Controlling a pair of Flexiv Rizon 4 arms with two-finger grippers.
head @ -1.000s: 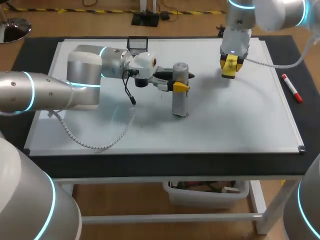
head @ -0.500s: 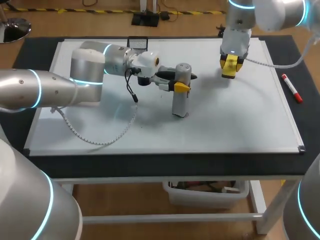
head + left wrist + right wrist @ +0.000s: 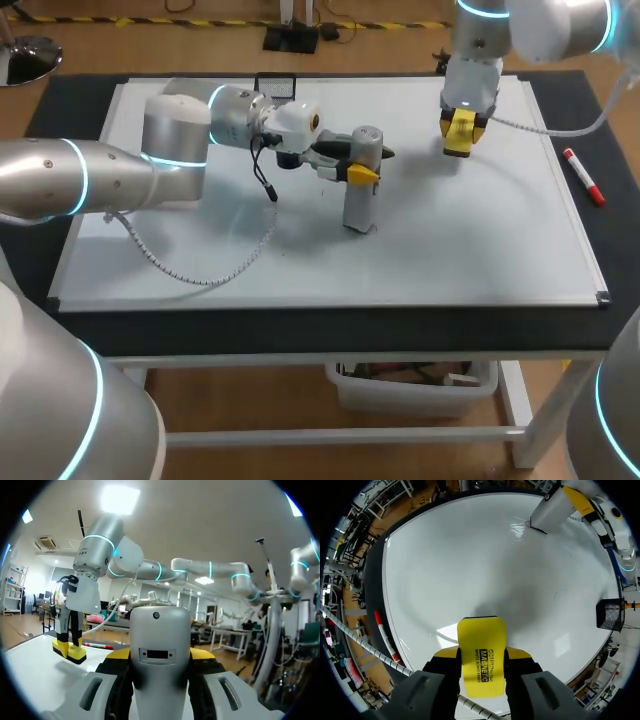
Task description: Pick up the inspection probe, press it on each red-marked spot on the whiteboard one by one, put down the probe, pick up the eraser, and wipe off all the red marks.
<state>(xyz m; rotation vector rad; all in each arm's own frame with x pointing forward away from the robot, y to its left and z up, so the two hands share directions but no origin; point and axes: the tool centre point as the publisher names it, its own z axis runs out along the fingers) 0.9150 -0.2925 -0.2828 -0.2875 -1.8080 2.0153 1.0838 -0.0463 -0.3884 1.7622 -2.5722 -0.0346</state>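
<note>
The left jaws clamp the upright grey cylindrical probe near its top, its foot at the middle of the framed whiteboard. The right jaws pinch a yellow block eraser over the board's far side. A tilted press could skid the probe.

Left jaws clamp the probe standing on whiteboard.

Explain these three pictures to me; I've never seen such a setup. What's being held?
This is a robot with two arms, working at a whiteboard. One picture looks down from above; the two round ones come from cameras on the arms' wrists. The left gripper is shut on an upright grey probe, its foot at the board. The right gripper is shut on a yellow eraser. A red marker lies beside the board's right edge, a black mesh holder at its far edge.
</note>
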